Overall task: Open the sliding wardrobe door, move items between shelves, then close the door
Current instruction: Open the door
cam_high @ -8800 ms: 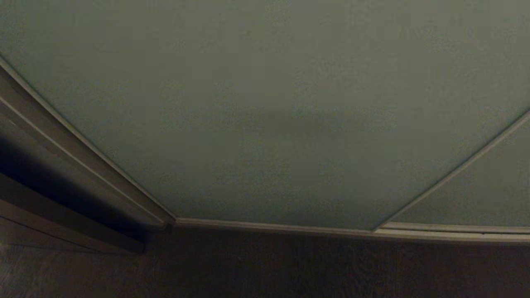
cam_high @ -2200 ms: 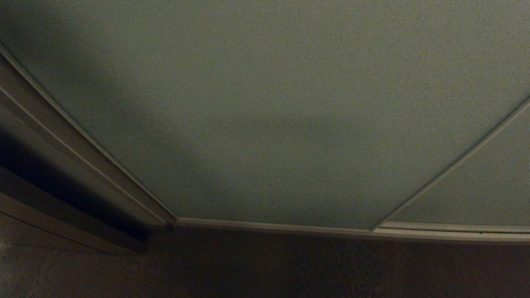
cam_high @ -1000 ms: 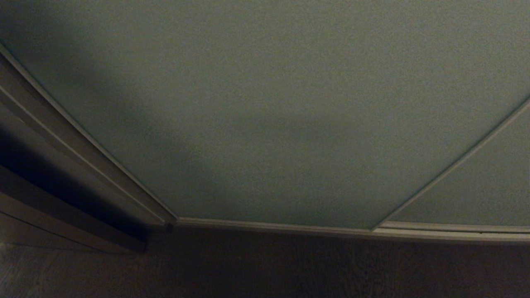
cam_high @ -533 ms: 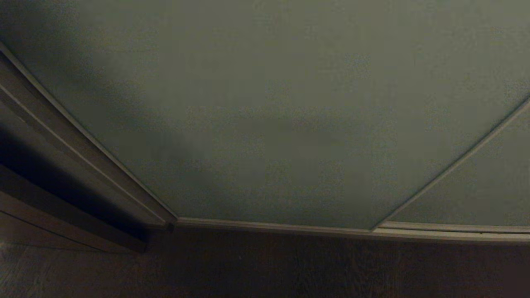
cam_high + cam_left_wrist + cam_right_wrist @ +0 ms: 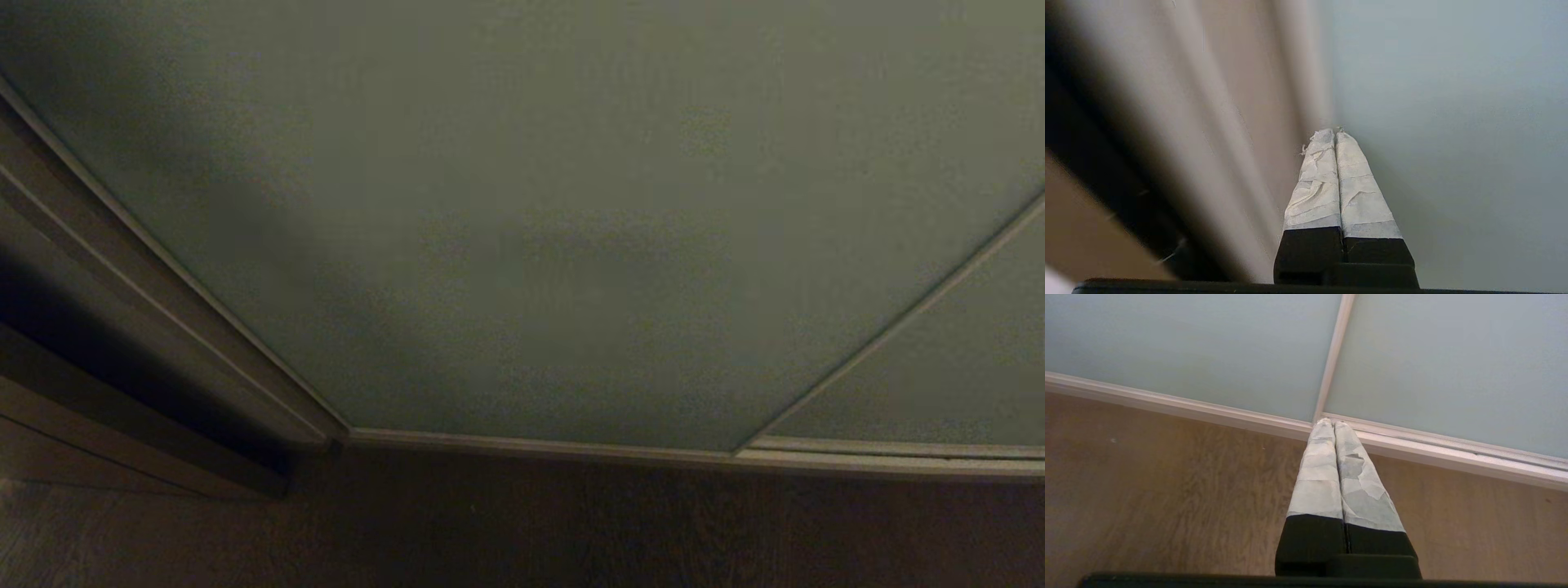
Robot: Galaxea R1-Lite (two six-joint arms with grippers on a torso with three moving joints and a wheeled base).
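Observation:
The sliding wardrobe door [image 5: 571, 212] fills the head view as a pale grey-green panel with a slim light frame, closed on its floor rail [image 5: 539, 445]. Neither arm shows in that view. In the left wrist view my left gripper [image 5: 1333, 132] is shut and empty, its taped tips close to the door [image 5: 1453, 122] where the panel meets its beige side frame [image 5: 1274, 102]; whether they touch it I cannot tell. My right gripper [image 5: 1329, 424] is shut and empty, parked low over the floor and pointing at the rail [image 5: 1412, 441]. The items and the shelves are hidden behind the door.
A second door panel [image 5: 963, 367] overlaps at the right, its frame strip [image 5: 1333, 355] also in the right wrist view. A dark recess and wall edge [image 5: 98, 343] lie left of the door. Brown wood floor [image 5: 1147, 490] runs along the rail.
A soft shadow on the door's left part has shifted slightly over the last second. The door and the view have stayed still.

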